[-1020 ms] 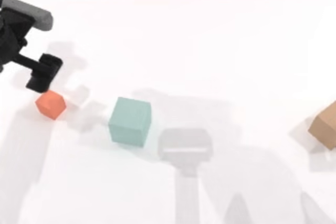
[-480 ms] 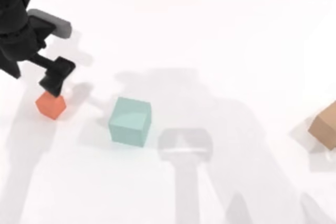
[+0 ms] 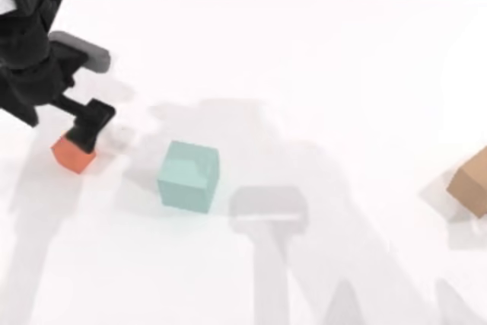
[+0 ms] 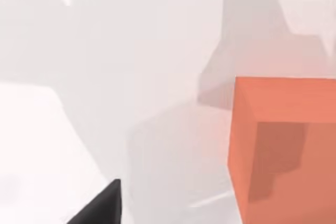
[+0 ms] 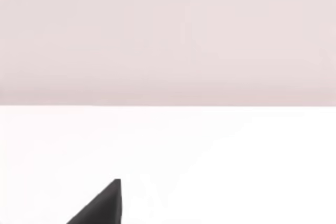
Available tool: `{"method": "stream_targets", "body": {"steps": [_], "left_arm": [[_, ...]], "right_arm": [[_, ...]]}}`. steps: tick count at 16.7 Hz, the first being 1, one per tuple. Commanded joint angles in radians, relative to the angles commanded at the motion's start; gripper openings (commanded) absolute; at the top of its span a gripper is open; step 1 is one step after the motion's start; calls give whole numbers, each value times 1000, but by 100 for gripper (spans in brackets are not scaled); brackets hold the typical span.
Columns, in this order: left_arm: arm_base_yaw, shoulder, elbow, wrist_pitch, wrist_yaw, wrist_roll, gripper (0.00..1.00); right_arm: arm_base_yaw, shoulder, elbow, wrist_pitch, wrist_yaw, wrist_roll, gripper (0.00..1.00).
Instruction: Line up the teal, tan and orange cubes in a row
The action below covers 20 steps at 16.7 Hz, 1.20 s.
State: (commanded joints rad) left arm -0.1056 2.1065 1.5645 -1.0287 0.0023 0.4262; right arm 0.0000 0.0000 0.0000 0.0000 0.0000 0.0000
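Trouble is looming at the table's left side: the left gripper (image 3: 85,129) is hanging right over the orange cube (image 3: 71,155), and I cannot tell how wide its fingers are standing. An off-centre descent risks knocking it askew. The teal cube (image 3: 188,176) is sitting nearby; the tan cube (image 3: 473,182) is lying far right.

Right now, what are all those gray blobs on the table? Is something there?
Only shadows. In the top view, soft gray arm shadows fall across the white table, one beside the teal cube; the tan cube is cut by the edge. In the left wrist view, the orange cube has a dark shadow patch on its side.
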Motion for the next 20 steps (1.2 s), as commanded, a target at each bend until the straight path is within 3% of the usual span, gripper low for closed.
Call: {"method": "stream_targets", "body": {"steps": [5,10,20], "left_arm": [[0,71,-109,183,1,1,100],[0,77,-117,195,1,1,100],[0,77,-117,195,1,1,25]], "right_arm": [[0,0,0,0,0,0,100],[0,0,0,0,0,0,100],[0,0,0,0,0,0,100]]}}
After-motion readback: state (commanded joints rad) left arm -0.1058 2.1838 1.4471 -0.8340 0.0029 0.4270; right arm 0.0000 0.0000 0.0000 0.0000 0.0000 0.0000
